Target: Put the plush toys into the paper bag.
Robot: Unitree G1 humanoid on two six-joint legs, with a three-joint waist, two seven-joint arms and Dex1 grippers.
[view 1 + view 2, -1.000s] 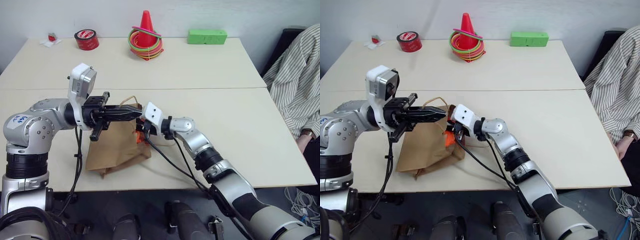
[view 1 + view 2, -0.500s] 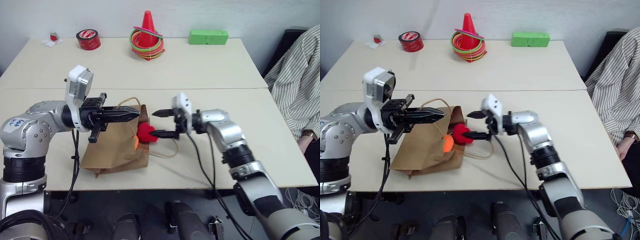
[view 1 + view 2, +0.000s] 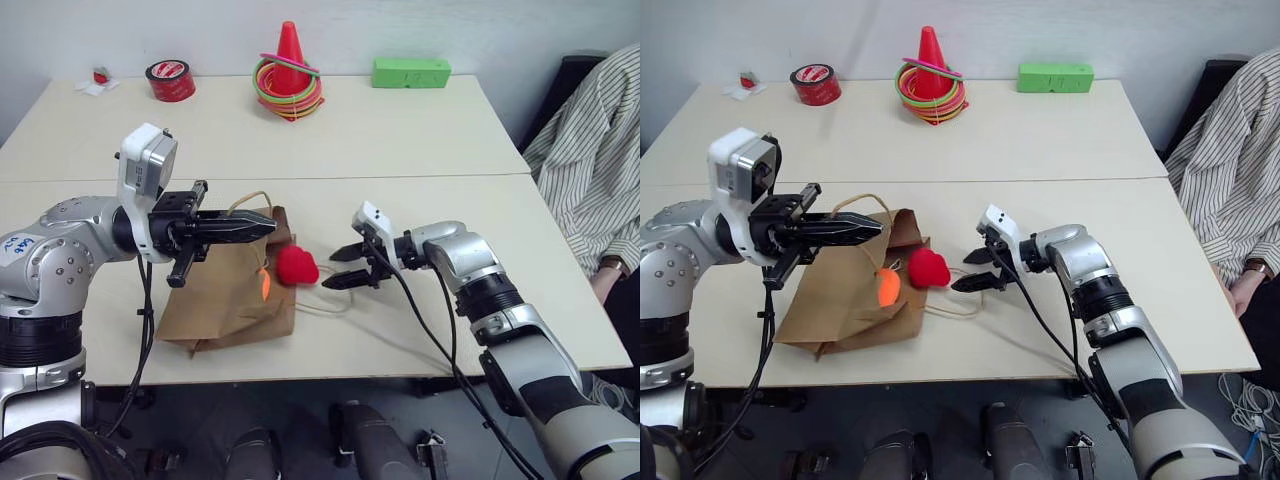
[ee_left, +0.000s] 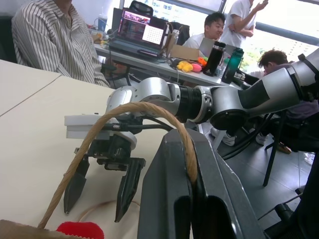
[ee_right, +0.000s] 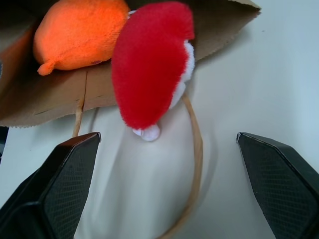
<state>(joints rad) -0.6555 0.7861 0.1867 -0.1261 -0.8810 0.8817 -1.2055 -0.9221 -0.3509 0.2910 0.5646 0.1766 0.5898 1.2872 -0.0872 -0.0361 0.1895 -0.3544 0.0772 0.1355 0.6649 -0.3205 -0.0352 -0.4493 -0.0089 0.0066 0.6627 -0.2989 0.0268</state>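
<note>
The paper bag [image 3: 225, 295] is plain brown; the Santa toy [image 5: 152, 69] is red with white trim, the other plush [image 5: 79, 32] bright orange; a red cone [image 3: 290, 55] wears green and pink rings beside a green block [image 3: 411, 72] on the cream surface [image 3: 400, 140]

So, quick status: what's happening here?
Left gripper shut on bag handle. Right gripper open, empty. Santa toy at bag mouth, orange plush inside. Nothing blocking.
</note>
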